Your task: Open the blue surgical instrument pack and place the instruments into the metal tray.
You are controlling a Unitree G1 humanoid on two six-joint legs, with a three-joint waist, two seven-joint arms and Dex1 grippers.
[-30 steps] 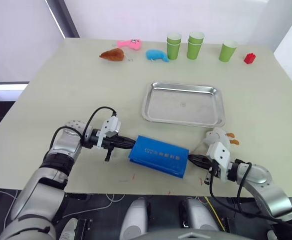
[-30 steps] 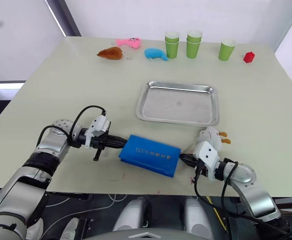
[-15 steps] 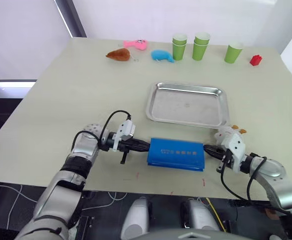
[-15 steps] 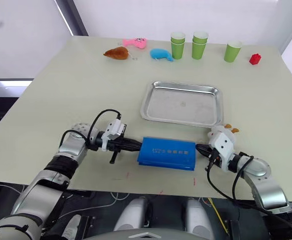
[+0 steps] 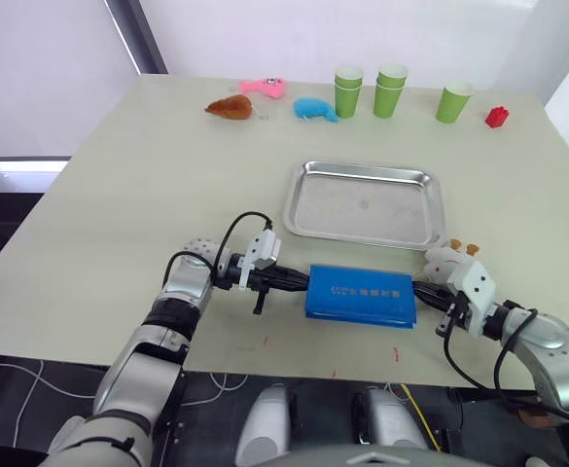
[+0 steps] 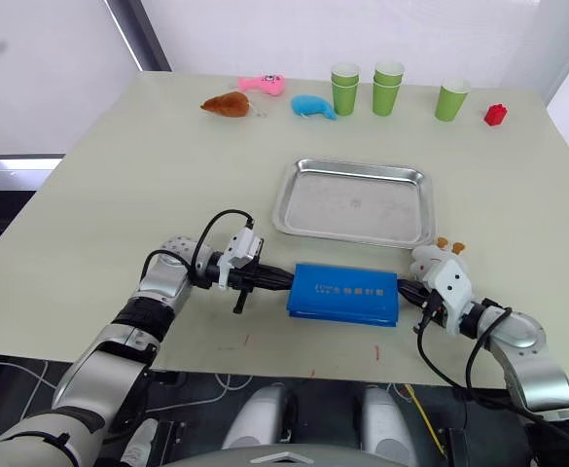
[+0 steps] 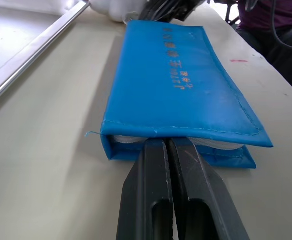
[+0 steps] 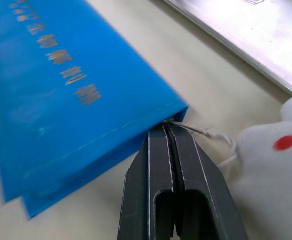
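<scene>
The blue surgical instrument pack (image 5: 360,294) has swung square, lower centre below the metal tray (image 5: 366,203); left gripper (image 7: 168,145) and right gripper (image 8: 166,131), fingers pressed together, nose into its ends. Still unopened.

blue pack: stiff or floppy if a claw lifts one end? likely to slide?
Probably semi-soft: the pack is stitched fabric folded like a book, so a lifted end may sag and the cover may gape. It lies flat on the smooth table, so a push should slide it, not roll or tip it. Its bulging pale inner layers suggest some weight inside.
</scene>
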